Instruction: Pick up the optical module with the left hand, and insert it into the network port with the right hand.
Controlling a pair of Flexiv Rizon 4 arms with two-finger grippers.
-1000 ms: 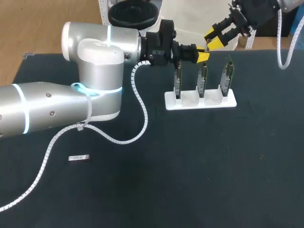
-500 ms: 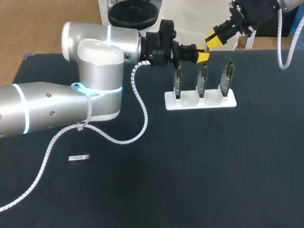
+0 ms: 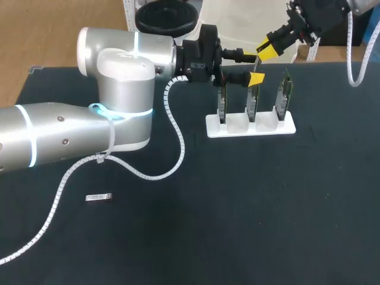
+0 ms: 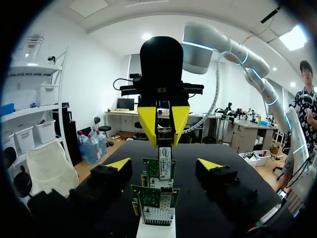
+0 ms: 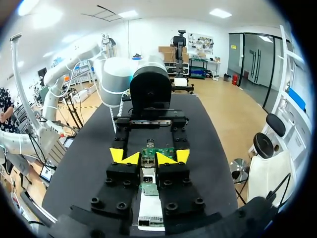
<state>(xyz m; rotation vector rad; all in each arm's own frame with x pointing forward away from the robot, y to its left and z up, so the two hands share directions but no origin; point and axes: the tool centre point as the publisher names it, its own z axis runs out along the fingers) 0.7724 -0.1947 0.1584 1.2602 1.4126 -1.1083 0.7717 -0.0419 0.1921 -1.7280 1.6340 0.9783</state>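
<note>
Robotics and electronics lab bench.
Silver jointed robot arms [image 3: 119, 89] work over a black-matted table [image 3: 267, 208]. Just below the left gripper [image 3: 248, 66], a white plastic rack [image 3: 249, 126] holds three upright green circuit cards [image 3: 252, 98]. That is a hardware test rig setup.

Slim silver optical module [image 5: 147, 174] held in right gripper [image 5: 147, 158], just above 3 upright green network cards [image 3: 252, 98] in white rack [image 3: 249, 129]

The optical module [image 5: 147, 174] is mostly visible below the right gripper [image 5: 148, 158]. The head view's edge cuts off the right arm [image 3: 323, 15]. A silver piece [image 3: 99, 197] is too small to identify.
</note>
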